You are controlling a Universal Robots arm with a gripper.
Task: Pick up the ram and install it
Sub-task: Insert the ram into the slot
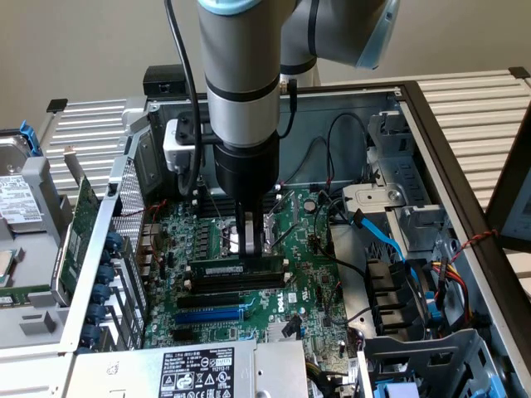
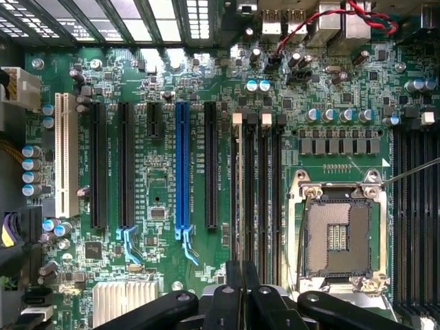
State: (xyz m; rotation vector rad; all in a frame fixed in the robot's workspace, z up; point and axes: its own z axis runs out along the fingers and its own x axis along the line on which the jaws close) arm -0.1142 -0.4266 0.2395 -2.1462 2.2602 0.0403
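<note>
the claw (image 1: 247,253) (image 2: 242,265) is seen at the end of the arm (image 1: 242,75), lowered into the open computer case (image 1: 419,108); its fingers (image 2: 234,289) are drawn almost together and are closed on the upper edge of the ram (image 1: 236,270); the ram is held on edge, lengthwise along one of the long black memory slots (image 2: 265,192) of the motherboard (image 1: 309,249), near the board's middle; whether it is fully seated cannot be told; the cpu socket (image 2: 337,237) with its metal frame is found just beside these slots, behind the claw in the exterior view; on the other side of the slots a blue expansion slot (image 2: 181,165) is flanked by black ones, and a white slot (image 2: 63,155) lies further out; a finned heat sink (image 2: 124,299) is mounted near the blue slot's end; blue cables (image 1: 377,236) are draped at the exterior view's right, inside the case; a red wire (image 2: 330,20) is looped by the rear ports; a labelled power supply (image 1: 195,373) is set at the near edge; outside the case, at the exterior view's left, a green expansion card (image 1: 83,211) and a hard drive (image 1: 21,199) are seen; the case is carried on a slatted tabletop (image 1: 477,108)
</note>
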